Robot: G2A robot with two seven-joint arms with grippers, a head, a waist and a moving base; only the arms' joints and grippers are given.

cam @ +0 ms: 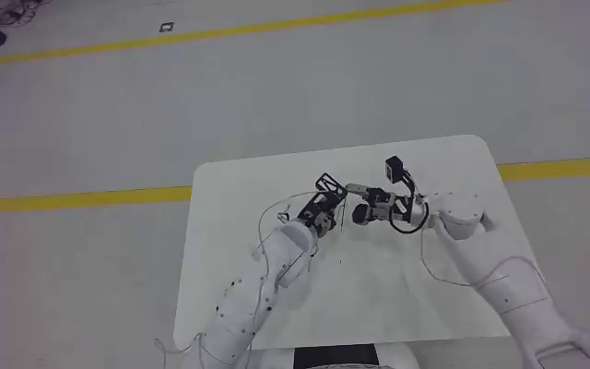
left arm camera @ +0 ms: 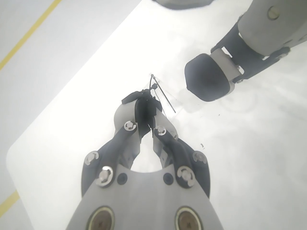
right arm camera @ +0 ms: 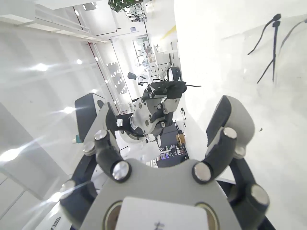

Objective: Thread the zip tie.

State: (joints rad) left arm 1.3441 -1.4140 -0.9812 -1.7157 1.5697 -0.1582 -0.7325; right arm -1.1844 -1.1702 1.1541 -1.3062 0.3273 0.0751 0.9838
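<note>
Zip tie (right arm camera: 193,86) was pinched between the closed fingers of the left gripper (left arm camera: 145,105), above the table (cam: 433,304).
It looked light, thin and springy, with its tail poking free. The right gripper (cam: 358,203), fingers spread wide just beside it, would best take that tail near the tip.

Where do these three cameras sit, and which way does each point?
Top view: above the arms, looking down on the table; both arms show, left gripper and right gripper close together.
Left wrist view: on the left wrist, looking along its shut fingers down at the table.
Right wrist view: on the right wrist, looking sideways past its open fingers at the left gripper holding a zip tie.
Both wrist views share the loose zip ties.
</note>
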